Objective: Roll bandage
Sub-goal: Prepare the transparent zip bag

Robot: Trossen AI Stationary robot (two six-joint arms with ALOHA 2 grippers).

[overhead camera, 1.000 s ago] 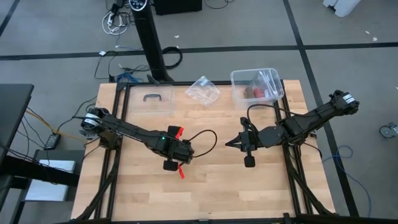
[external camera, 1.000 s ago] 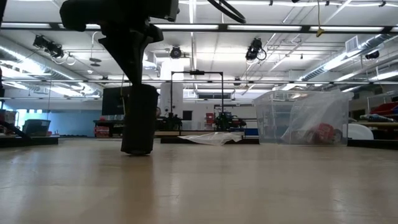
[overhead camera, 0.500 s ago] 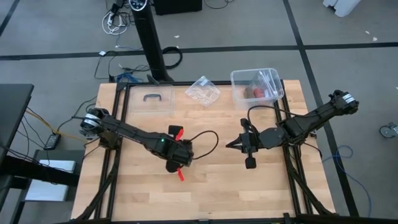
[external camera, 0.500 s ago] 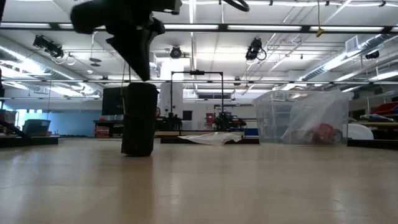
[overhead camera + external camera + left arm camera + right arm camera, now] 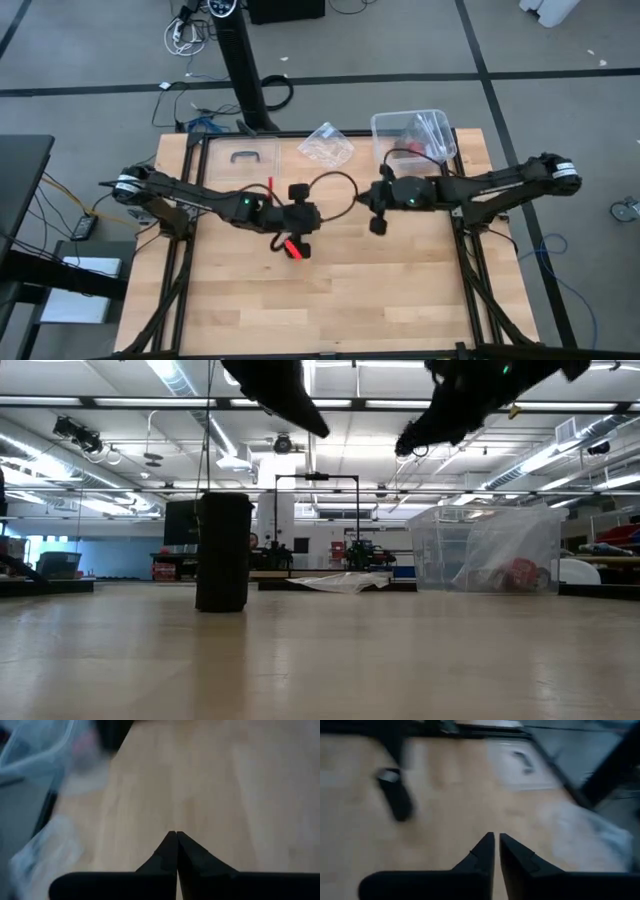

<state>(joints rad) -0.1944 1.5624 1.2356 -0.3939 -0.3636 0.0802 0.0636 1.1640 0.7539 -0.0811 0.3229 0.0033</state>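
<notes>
The black bandage (image 5: pixel 222 552) is rolled into a cylinder and stands upright on its end on the wooden table. It also shows in the right wrist view (image 5: pixel 396 796). In the high view I cannot tell it from the left arm above it. My left gripper (image 5: pixel 176 834) is shut and empty, raised above the table's middle (image 5: pixel 315 213), up and to the right of the roll in the low view (image 5: pixel 322 430). My right gripper (image 5: pixel 496 835) is shut and empty, raised near the middle (image 5: pixel 365 197), and it shows at the top of the low view (image 5: pixel 402 446).
A clear plastic box (image 5: pixel 410 140) holding a red thing stands at the far right and also shows in the low view (image 5: pixel 490 550). A crumpled clear wrapper (image 5: pixel 327 146) lies at the far middle. A flat clear lid with a handle (image 5: pixel 243 160) lies at the far left.
My left gripper has come off the top of the roll, risen, gone toward the table's far right and turned. The roll has stayed upright in place. My right gripper has turned, moved toward the table's far edge and its middle, and come into the low view.
</notes>
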